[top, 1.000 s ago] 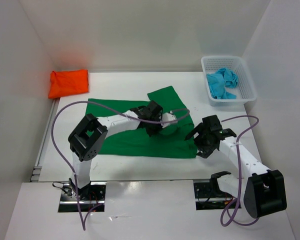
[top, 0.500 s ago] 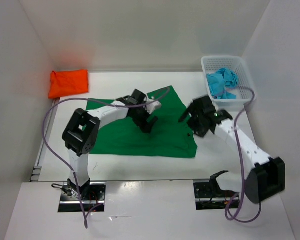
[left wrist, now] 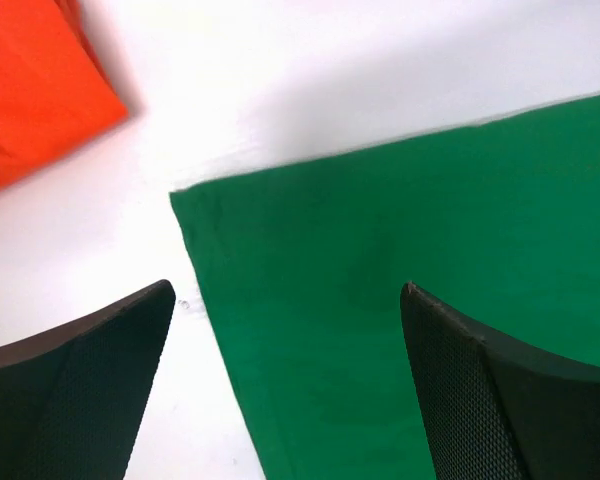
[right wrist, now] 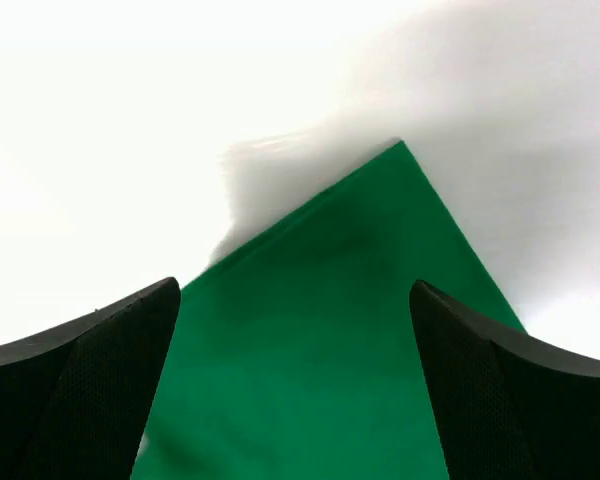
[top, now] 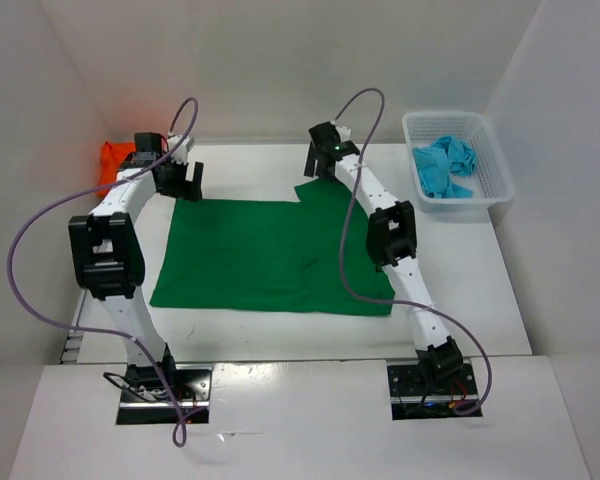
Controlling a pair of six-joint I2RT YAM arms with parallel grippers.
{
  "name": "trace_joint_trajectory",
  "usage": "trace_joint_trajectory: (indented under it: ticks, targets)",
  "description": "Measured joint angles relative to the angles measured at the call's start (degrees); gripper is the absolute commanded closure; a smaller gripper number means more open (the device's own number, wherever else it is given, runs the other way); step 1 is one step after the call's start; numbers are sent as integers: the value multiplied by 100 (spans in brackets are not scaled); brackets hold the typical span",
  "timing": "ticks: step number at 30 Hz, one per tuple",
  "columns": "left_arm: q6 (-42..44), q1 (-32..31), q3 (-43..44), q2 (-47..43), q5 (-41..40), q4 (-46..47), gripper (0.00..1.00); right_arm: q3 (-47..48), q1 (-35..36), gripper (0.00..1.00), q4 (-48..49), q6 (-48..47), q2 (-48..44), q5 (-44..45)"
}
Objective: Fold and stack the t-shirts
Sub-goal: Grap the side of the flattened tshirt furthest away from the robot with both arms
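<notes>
From the top, the green t-shirt (top: 270, 255) lies folded in half lengthwise across the middle of the table (top: 460, 270), with 1 sleeve poking out at its far right corner. Both arms are stretched to the far side. The left gripper (top: 183, 182) hangs over the shirt's far left corner and the right gripper (top: 320, 165) sits just above that sleeve, 2 claws on 2 corners of the same shirt. The orange t-shirt (top: 110, 165) is folded against the far left wall, partly hidden behind the left arm. The blue t-shirt (top: 442, 165) sits crumpled inside the white mesh basket (top: 496, 165) at the far right. Over to the left wrist: the left gripper (left wrist: 286, 290) has its fingers spread wide with nothing between them, and below it is the squared corner of the green t-shirt (left wrist: 430, 280), flat on white table. An edge of the orange t-shirt (left wrist: 30, 90) shows at the upper left, close to that corner but apart from it. Now the right wrist: the right gripper (right wrist: 294, 288) is spread just as wide and is also empty, with the pointed tip of the green t-shirt (right wrist: 320, 350) lying between and beyond its fingers. From this view I cannot tell whether either claw touches the cloth.
</notes>
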Motion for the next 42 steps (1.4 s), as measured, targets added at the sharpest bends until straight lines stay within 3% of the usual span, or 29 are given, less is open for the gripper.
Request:
trace_joint_trajectory:
  ticks: [2, 6, 13, 20, 22, 23, 24, 25, 26, 28, 32, 34, 36, 42]
  targets:
    - [-17, 105, 146, 520, -22, -13, 0, 898, -48, 0, -109, -94, 892, -17]
    - [-68, 129, 323, 1279, -114, -61, 0, 1895, -234, 0, -481, -195, 1311, 142]
    - [-334, 271, 737, 1727, -313, -7, 0, 2090, -660, 0, -549, -326, 1349, 186]
    - [-466, 623, 1088, 2031, -354, 31, 0, 1908, -446, 13, -487, -507, 1475, 136]
    - [-459, 649, 1246, 2135, -354, 33, 0, 1864, -356, 22, -420, -542, 1475, 153]
    - [-457, 649, 1322, 2186, -352, 7, 0, 1851, -321, 32, -385, -560, 1475, 149]
    - [-455, 647, 1379, 2214, -343, -2, 0, 1849, -291, 43, -356, -584, 1475, 129]
    - [-439, 643, 1440, 2253, -321, -11, 1, 1847, -264, 64, -330, -590, 1475, 101]
    - [-428, 638, 1471, 2275, -295, -15, 4, 1845, -240, 75, -317, -599, 1475, 61]
    - [-365, 636, 1530, 2308, -203, -44, 22, 1843, -216, 100, -304, -634, 1475, 0]
    - [-227, 616, 1648, 2389, -9, -146, 62, 1843, -195, 100, -302, -649, 1469, -44]
    - [-151, 599, 1687, 2422, 120, -184, 77, 1843, -197, 100, -313, -643, 1453, -116]
    - [-120, 584, 1690, 2428, 247, -221, 100, 1821, -216, 100, -369, -640, 1419, -229]
    - [114, 575, 1453, 2282, 483, -210, 100, 822, -225, 100, -638, -667, 719, -811]
